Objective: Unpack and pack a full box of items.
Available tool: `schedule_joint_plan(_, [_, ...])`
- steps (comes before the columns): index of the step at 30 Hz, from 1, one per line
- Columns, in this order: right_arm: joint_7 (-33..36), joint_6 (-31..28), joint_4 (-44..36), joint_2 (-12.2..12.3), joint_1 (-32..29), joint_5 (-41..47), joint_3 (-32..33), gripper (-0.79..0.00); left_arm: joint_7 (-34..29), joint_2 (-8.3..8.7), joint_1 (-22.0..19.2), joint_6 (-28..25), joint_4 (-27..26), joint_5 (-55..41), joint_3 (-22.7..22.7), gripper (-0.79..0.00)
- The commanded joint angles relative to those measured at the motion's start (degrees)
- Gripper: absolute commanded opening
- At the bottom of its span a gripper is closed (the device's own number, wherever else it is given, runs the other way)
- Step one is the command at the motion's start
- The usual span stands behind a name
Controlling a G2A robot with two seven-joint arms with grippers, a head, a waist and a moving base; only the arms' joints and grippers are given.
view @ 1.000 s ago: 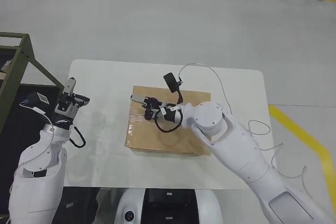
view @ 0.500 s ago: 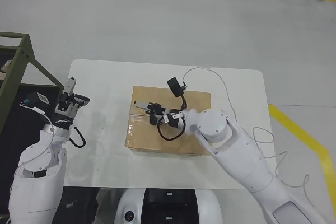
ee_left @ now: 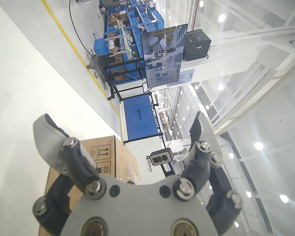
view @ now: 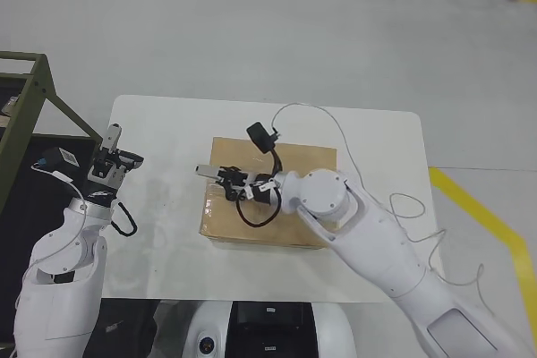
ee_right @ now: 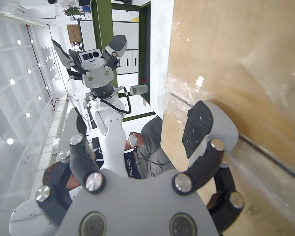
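Sliding leftward since a second ago, the right jaws now sit at the left edge of the cardboard box (view: 251, 210). They are spread wide and hold nothing. One finger pad (ee_right: 199, 128) lies over the taped top seam, and the other finger hangs past the edge. The box stands closed in the middle of the white bench (view: 161, 259). The left jaws, also wide open and empty, hover by the bench's left edge, well apart from the box.
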Motion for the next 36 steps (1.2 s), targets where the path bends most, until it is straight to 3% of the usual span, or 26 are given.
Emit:
schedule_joint_plan(1, [-0.06,-0.41,0.87,-0.47,0.81,0.57,-0.71,0.000,0.00,0.00,0.00,0.00,0.00,0.00,0.00,0.000])
schedule_joint_plan(17, [-0.86,-2.65,6.87,-4.47,5.80,3.18,-5.82,0.000,0.00,0.00,0.00,0.00,0.00,0.00,0.00,0.000])
schedule_joint_plan(36, [-0.15,1.82,-0.43,-1.16,-3.26,-2.71,2.87,0.000,0.00,0.00,0.00,0.00,0.00,0.00,0.00,0.000])
